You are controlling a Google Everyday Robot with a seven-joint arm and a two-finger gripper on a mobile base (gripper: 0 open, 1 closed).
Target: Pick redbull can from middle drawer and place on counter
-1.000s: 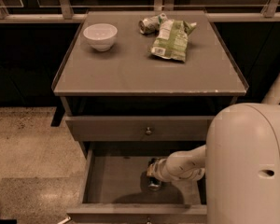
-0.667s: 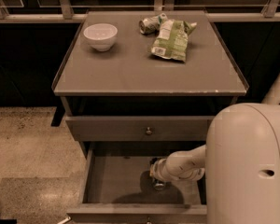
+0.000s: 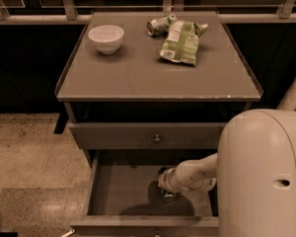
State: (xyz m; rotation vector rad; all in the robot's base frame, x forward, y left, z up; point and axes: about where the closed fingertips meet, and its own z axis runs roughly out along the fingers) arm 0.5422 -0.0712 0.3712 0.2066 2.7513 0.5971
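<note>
The middle drawer (image 3: pixel 121 191) is pulled open below the counter (image 3: pixel 138 73). My arm reaches from the right down into the drawer, and my gripper (image 3: pixel 166 185) sits low over its bottom, right of centre. A small shiny bit (image 3: pixel 168 196) shows just under the gripper; it may be the top of the redbull can, but most of it is hidden by the gripper. A dark shadow lies on the drawer bottom around it.
On the counter stand a white bowl (image 3: pixel 106 37) at the back left, a dented greenish-silver can (image 3: pixel 159 25) and a green snack bag (image 3: pixel 180 42) at the back right. The top drawer (image 3: pixel 148 135) is closed. My white body (image 3: pixel 264 177) fills the lower right.
The gripper has shifted only slightly inside the drawer. Nothing on the counter has moved.
</note>
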